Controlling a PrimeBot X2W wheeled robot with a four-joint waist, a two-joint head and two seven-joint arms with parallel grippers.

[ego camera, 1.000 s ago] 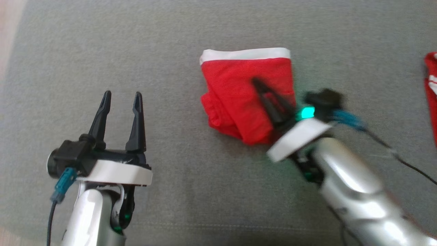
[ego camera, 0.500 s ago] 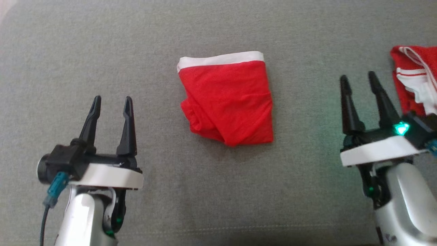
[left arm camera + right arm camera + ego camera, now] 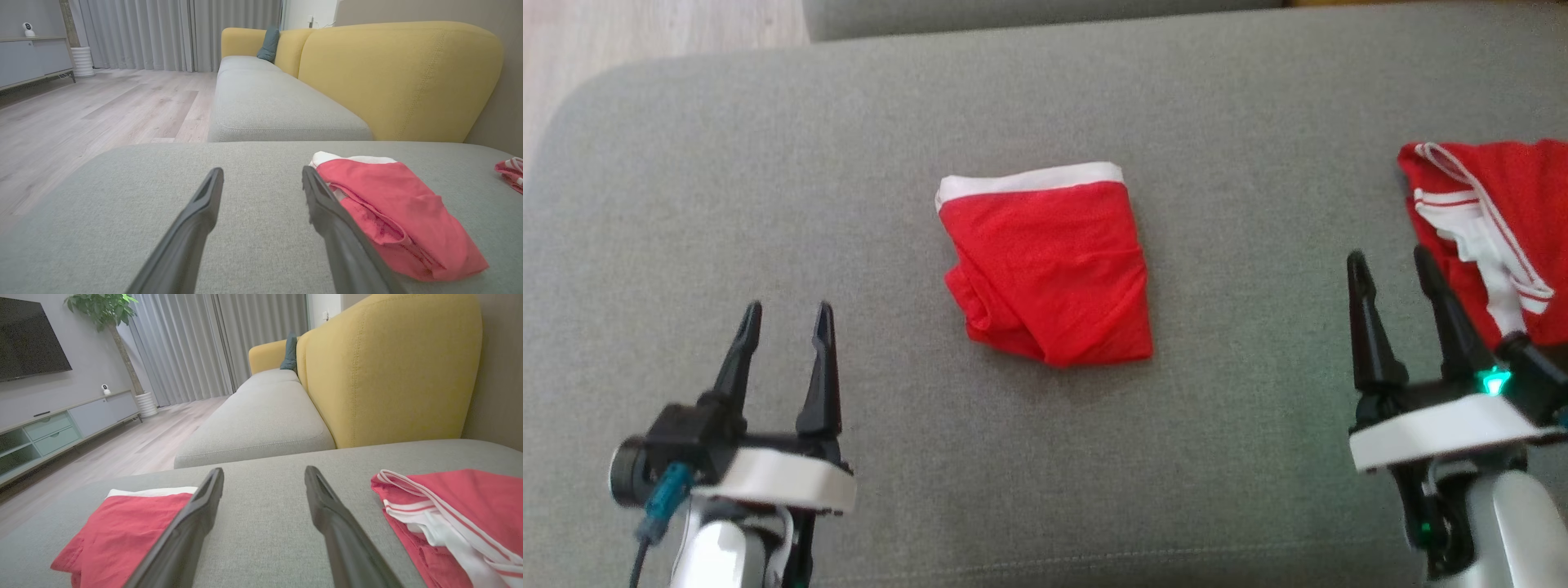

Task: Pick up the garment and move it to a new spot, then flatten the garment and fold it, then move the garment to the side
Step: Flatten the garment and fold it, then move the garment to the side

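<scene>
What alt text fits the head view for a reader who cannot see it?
A folded red garment with a white waistband lies on a grey cushion. The open left claw is lower left, the open right claw lower right, beside a second garment, red and white.

Bare cushion (image 3: 1045, 457) rings the garment (image 3: 1049, 269); striped clothing (image 3: 1486, 220) flanks right claw (image 3: 1388, 255).

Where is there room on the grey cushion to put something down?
On the grey cushion, the biggest bare patch is between its rounded left edge and the folded red garment, beyond the left gripper. A narrower bare strip lies between that garment and the striped red garment, beyond the right gripper. The far right is crowded by the striped garment.
</scene>
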